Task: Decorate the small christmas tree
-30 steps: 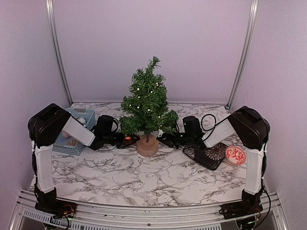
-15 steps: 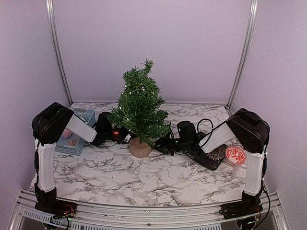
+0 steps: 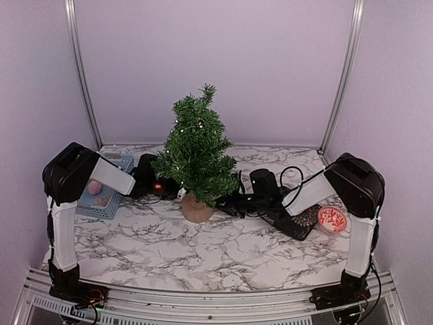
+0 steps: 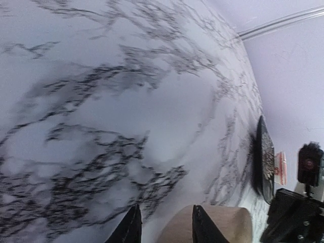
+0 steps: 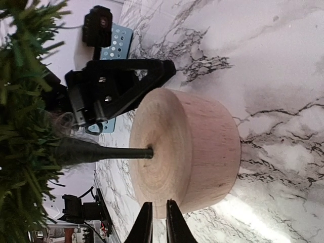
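The small christmas tree point(image 3: 196, 152) stands in the centre of the top view, on its wooden stump point(image 3: 197, 208) on the marble counter point(image 3: 223, 261), between the two arms. Small pale lights dot its branches, so we judge a light string is already on.

A red bauble point(image 3: 157, 187) shows at the lower left of the foliage, right by the left jaws. We cannot tell whether it hangs from a branch or only sits against the arm. In the left wrist view the left jaws stand parted with nothing between their tips, and the stump lies just beyond them at the bottom edge. In the right wrist view the right jaws are pinched to a thin slit in front of the stump, and we see nothing gripped.

At the left of the top view the blue basket point(image 3: 101, 208) holds a pink ball point(image 3: 94, 187) and other pieces, so we judge most of the decorating is left. At the right lie a black patterned tray point(image 3: 294, 222) and a red-and-white dish point(image 3: 332, 219).
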`<act>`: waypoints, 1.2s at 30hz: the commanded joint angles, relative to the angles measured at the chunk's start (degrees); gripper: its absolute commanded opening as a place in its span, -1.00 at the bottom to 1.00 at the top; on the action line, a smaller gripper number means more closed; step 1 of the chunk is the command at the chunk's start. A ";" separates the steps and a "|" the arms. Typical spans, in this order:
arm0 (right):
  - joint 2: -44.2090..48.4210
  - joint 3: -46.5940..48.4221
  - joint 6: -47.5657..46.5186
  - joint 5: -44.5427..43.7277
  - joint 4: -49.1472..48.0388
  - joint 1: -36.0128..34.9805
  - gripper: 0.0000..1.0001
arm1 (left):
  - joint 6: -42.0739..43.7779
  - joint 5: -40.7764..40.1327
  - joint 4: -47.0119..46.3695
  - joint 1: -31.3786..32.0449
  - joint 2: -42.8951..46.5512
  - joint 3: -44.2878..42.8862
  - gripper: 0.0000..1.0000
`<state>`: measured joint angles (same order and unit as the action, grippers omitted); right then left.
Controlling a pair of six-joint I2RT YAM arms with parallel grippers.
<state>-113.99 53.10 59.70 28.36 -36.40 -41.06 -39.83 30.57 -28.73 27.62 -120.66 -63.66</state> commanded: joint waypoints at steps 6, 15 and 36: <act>6.07 -0.72 -3.72 -4.31 3.05 -0.47 -0.80 | 7.65 -15.13 18.28 -5.03 4.83 -1.63 -0.18; 12.67 -3.58 -6.96 -9.44 7.46 0.97 -0.78 | 15.60 -18.10 28.55 -8.30 9.51 -11.07 -0.03; 31.74 1.57 -28.73 -13.77 29.31 8.28 -0.70 | 28.49 -29.77 64.41 -30.09 34.95 -12.02 0.38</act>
<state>-85.01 50.50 38.04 15.27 -13.43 -33.17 -14.31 2.46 24.73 1.93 -88.20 -81.65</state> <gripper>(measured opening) 0.145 0.688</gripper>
